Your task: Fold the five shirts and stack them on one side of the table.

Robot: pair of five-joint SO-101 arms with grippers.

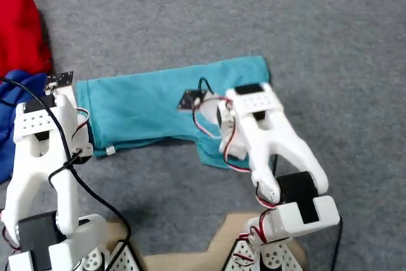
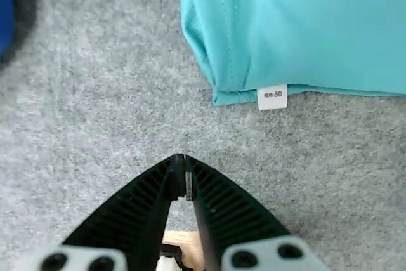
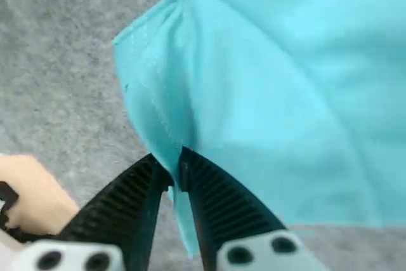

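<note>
A teal shirt lies partly folded at the middle of the grey desk. The right pincer is clamped on its edge. The left pincer, tips together and empty, hangs just beside the shirt's tagged corner.

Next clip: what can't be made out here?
Red shirt, blue shirt: cut by the high view's left edge; the left arm covers part of the blue.
Teal shirt: near edge partly under the right arm, high view.
Right wrist view: cloth layers in the right gripper cannot be counted.
</note>
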